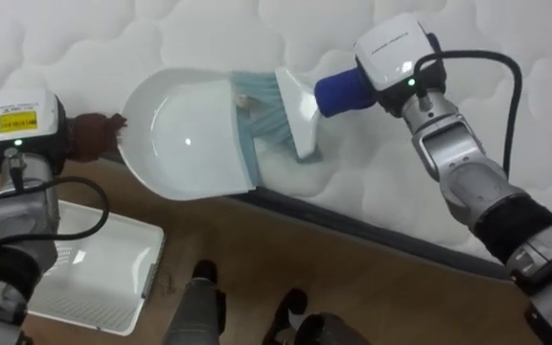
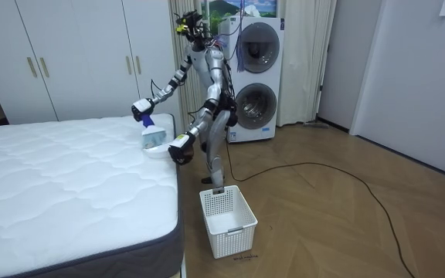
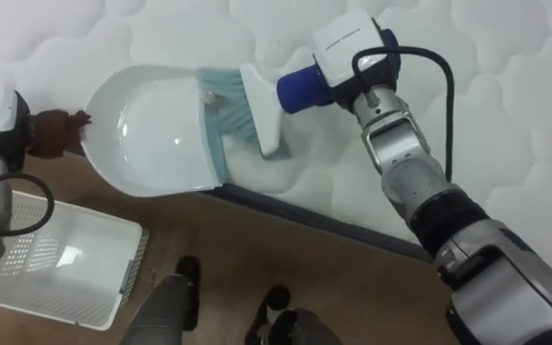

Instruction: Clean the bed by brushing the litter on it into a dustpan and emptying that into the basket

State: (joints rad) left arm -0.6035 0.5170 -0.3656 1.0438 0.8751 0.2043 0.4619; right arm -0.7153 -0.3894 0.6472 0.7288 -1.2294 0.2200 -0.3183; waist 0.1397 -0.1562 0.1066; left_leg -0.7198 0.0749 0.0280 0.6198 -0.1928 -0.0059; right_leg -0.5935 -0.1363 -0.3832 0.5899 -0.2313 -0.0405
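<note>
Bed (image 1: 113, 38) is bare, a white quilted mattress with nothing loose on it except one small bit by the bristles, too small to identify. The work is at its edge. Dustpan (image 1: 185, 134) lies with its mouth on the mattress and its rear hanging past the edge, probably so sweepings go straight in. Brush (image 1: 295, 103) touches the pan mouth with its teal bristles inside the lip and its blue handle pointing away across the bed, so this reads as the end of a sweep stroke. Right hand (image 1: 396, 48) is wrapped on the blue handle, which sticks out both sides of it. Left hand (image 1: 27, 120) holds the pan from off the bed, with a dark grip at the pan's rear, keeping it level and pressed to the edge. Basket (image 1: 94, 268) sits on the wood floor below the left arm, just beside the bed, likely there for dumping the pan. In the room view the robot stands at the bed's corner, leaning over it, with washers (image 2: 255, 85) behind. Judgement: mid-task, and the pan still needs emptying.
</note>
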